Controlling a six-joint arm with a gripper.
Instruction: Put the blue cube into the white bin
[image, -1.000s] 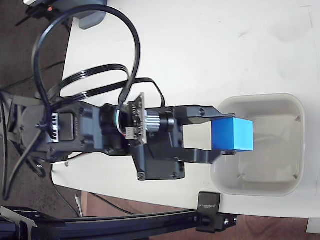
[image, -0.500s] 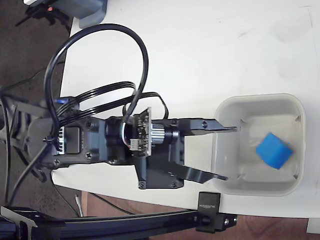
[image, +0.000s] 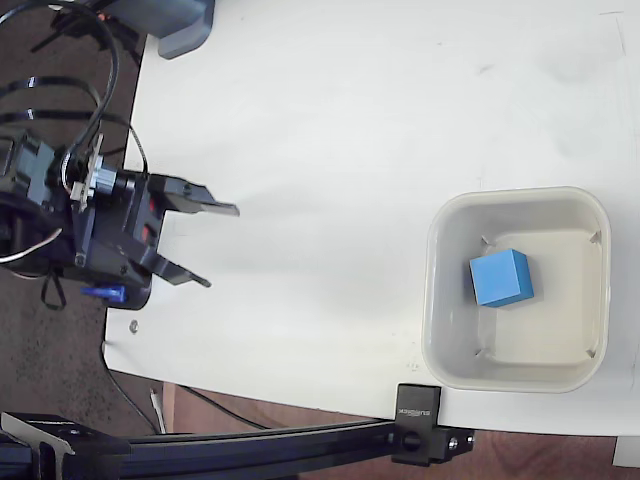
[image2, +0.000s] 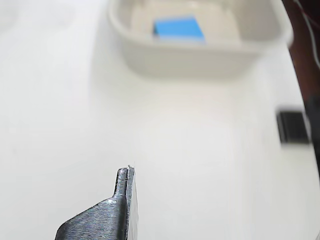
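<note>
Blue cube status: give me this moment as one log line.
blue cube: resting inside white bin | tool: open, empty, at table's left edge in fixed view, apart from bin | placement: looks done

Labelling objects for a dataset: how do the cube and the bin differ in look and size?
The cube is bright blue; the bin is off-white. The cube is solid and small; the bin is hollow, open-topped and much larger, with the cube lying inside it. The cube has sharp edges; the bin has rounded corners. Both look squarish from above.
</note>
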